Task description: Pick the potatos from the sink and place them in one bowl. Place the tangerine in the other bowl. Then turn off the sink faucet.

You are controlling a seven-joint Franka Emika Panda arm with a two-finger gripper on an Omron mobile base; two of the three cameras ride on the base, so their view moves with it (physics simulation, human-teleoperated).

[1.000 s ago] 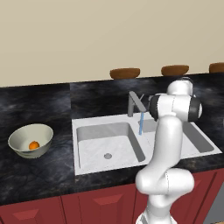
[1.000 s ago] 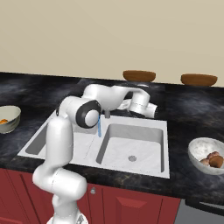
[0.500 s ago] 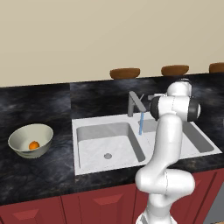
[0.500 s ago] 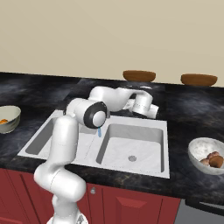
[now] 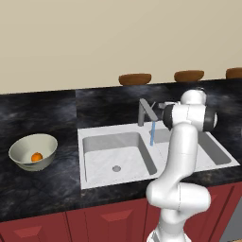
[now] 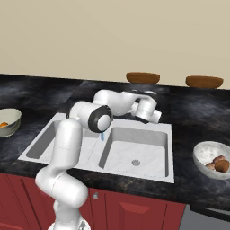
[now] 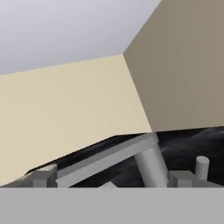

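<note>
A black marbled bench [image 5: 42, 186] runs under a cream wall, with red cabinet fronts below. There are two bowls, one double-basin sink and one faucet. The left bowl [image 5: 33, 151], pale cream-green, holds one tangerine [image 5: 36, 156]. The white sink [image 5: 118, 156] has both basins bare apart from a grey drain in each. The grey faucet [image 5: 147, 111] stands behind the divider with a thin blue stream of water [image 5: 152, 133] falling from its spout. The gripper [image 7: 116, 183] sits right by the faucet, its fingers spread wide with nothing between them. The right base view adds the right bowl [image 6: 214, 158], holding three brown potatos [image 6: 217, 164].
</note>
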